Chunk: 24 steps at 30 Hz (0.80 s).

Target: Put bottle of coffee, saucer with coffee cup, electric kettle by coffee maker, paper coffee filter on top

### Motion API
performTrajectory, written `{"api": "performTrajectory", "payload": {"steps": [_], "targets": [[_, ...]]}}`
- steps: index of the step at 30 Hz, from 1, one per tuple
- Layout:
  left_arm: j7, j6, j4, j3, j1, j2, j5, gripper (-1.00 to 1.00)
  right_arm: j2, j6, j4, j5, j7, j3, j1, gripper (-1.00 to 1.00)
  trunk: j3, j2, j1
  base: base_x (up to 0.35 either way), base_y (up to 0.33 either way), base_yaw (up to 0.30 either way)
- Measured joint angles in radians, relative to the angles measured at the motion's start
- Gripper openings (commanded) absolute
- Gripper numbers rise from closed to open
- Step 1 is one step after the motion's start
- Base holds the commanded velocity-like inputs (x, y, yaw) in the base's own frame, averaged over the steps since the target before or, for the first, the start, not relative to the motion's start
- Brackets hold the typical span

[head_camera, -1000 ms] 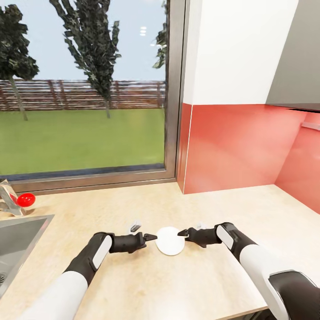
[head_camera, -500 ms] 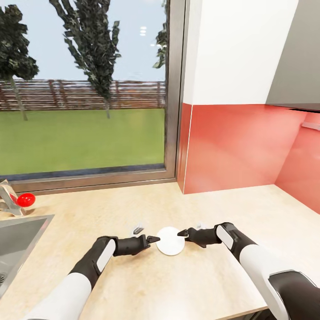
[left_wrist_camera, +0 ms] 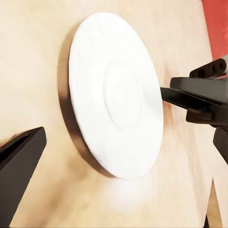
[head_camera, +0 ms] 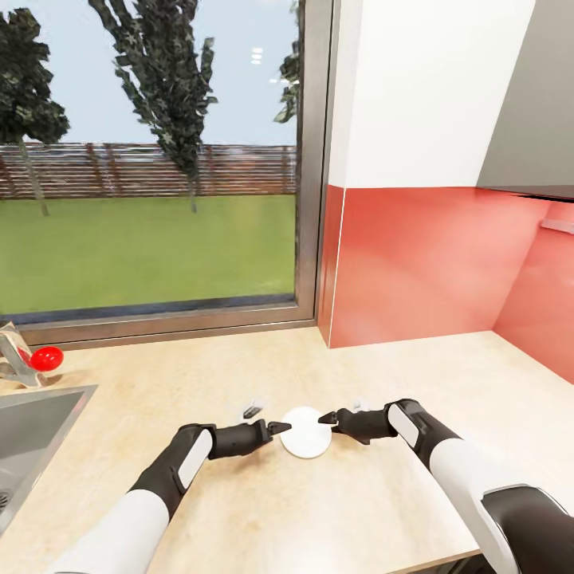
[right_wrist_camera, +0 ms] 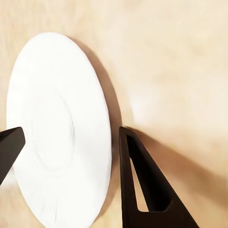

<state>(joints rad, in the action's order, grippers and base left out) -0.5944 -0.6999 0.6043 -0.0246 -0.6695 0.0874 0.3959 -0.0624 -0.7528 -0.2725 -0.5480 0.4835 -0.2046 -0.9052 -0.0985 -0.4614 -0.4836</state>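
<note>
Around the middle of the counter's (head_camera: 239, 375) depth, the saucer (head_camera: 305, 431) lay flat between the left hand (head_camera: 275, 428) and right hand (head_camera: 327, 417), both spread beside its rim; uneven closing risked sliding it away.

Two arms with glossy white upper shells and black forearm housings, each bearing a white oval inset panel. Left gripper (head_camera: 281, 428) and right gripper (head_camera: 325, 417): matte black, tapering to pointed fingers (right_wrist_camera: 142, 190) with a triangular cut-out; small pale fittings, possibly connectors, sit near each wrist.
</note>
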Motion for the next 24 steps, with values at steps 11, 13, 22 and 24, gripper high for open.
{"api": "performTrajectory", "payload": {"steps": [11,13,22,24], "targets": [[0.000,0.067,-0.002,0.000,0.000,0.016,0.001,1.00,0.000,0.000,0.000,0.000,0.000,0.000,0.000,1.00,0.000,0.000,0.000,0.000,0.000,0.000],[0.001,0.079,-0.004,0.000,0.000,0.023,-0.001,1.00,0.000,0.000,0.000,-0.001,0.000,0.001,0.001,1.00,0.000,0.000,0.000,0.000,0.000,0.000],[0.002,0.099,-0.004,0.003,0.000,0.044,0.000,1.00,0.000,0.000,0.000,-0.001,0.000,0.001,0.000,1.00,0.000,0.000,0.000,0.000,0.000,0.000],[0.002,0.118,-0.004,0.004,0.000,0.047,0.001,1.00,0.000,0.000,0.000,-0.001,0.000,0.001,0.000,1.00,0.000,0.000,0.000,0.000,0.000,0.000]]}}
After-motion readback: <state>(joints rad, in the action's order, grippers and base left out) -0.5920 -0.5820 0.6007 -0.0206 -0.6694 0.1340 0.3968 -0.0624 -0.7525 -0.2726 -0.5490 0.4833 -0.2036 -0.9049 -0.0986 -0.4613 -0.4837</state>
